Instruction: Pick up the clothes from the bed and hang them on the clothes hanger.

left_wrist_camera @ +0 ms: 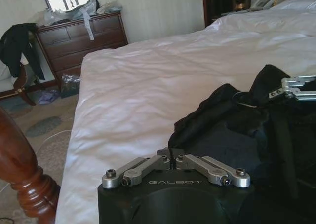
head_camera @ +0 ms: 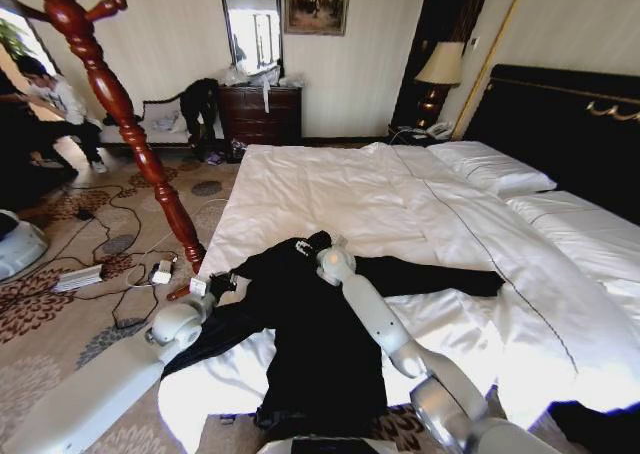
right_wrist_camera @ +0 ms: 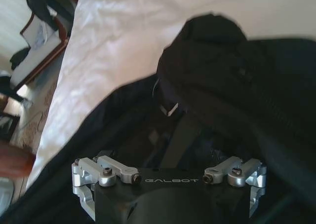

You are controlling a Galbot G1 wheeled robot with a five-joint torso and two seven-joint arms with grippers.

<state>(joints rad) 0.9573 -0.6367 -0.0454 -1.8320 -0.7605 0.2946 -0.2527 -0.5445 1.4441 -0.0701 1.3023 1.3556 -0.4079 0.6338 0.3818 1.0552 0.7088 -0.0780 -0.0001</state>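
The pick-up is in hand: the clothes point(head_camera: 310, 324) lie spread across the bed's point(head_camera: 330, 189) foot edge, trailing over it. The left gripper point(left_wrist_camera: 173, 157), jaws pinched together on the shoulder fabric, sits at the near corner. The right gripper point(right_wrist_camera: 168, 177) hovers spread wide above the collar; it must descend and clamp. The clothes hanger point(head_camera: 120, 104) stands beside the bed.
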